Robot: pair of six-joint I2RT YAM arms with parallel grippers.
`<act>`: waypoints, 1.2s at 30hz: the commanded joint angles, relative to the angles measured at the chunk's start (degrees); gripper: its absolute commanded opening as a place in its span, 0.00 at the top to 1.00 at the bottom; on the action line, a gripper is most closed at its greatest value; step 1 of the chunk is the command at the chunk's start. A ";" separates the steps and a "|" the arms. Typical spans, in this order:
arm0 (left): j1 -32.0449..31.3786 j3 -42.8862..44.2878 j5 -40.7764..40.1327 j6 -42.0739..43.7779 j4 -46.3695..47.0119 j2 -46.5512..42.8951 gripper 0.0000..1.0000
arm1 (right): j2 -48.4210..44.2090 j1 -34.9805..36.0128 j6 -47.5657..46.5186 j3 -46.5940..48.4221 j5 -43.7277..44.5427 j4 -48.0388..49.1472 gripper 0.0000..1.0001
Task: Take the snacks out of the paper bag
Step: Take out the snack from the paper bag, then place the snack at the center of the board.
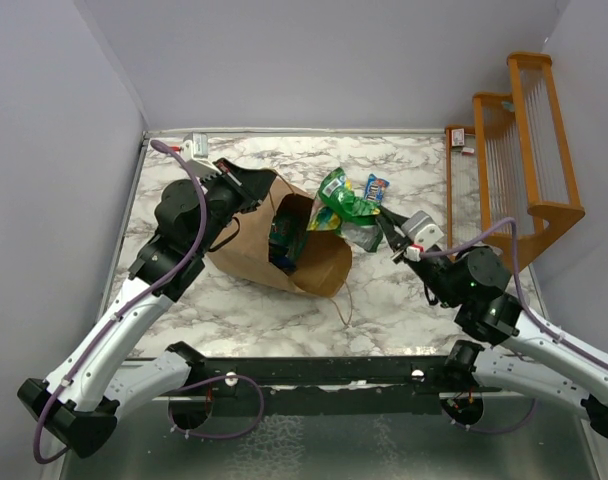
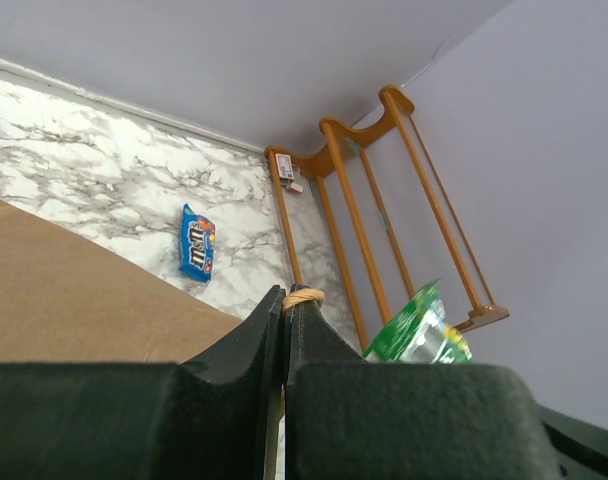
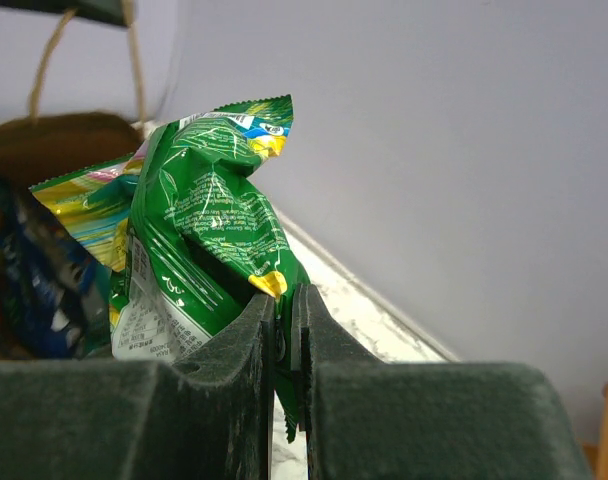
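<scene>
At three o'clock my right gripper [image 3: 284, 312] pinched a likely slippery green foil packet [image 3: 206, 215] by its edge. Left gripper [image 2: 286, 302] clamped the brown paper bag [image 1: 324, 268] by its handle [image 2: 306, 296].

Overhead, wrist close-ups; shared green packet [image 1: 341, 197]

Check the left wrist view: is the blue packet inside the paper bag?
No, the blue packet lies flat on the marble table, outside the paper bag.

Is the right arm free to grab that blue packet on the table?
Probably not yet: the right gripper is shut on a green snack packet. The blue packet itself lies uncovered, close by.
</scene>
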 commanded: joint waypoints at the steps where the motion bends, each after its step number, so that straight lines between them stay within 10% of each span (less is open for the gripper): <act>1: 0.08 -0.08 -1.56 -0.21 1.07 -1.59 1.00 | 0.73 0.35 -1.57 0.50 13.65 12.34 0.99; 6: 0.10 0.15 -1.85 0.12 0.38 -1.85 1.00 | 7.22 0.26 -0.16 1.15 37.64 30.21 0.99; 12: 0.10 -0.17 -1.56 -0.01 0.36 -1.99 1.00 | 15.23 -2.98 -3.36 4.92 40.44 38.34 0.98; 19: 0.09 -1.34 -1.48 -0.14 0.44 -2.98 1.00 | 26.59 -22.08 28.14 13.43 27.82 7.24 0.95; 36: 0.11 -1.89 -1.11 -0.64 0.55 -3.24 1.00 | 52.45 -35.74 45.97 11.22 23.10 5.68 0.97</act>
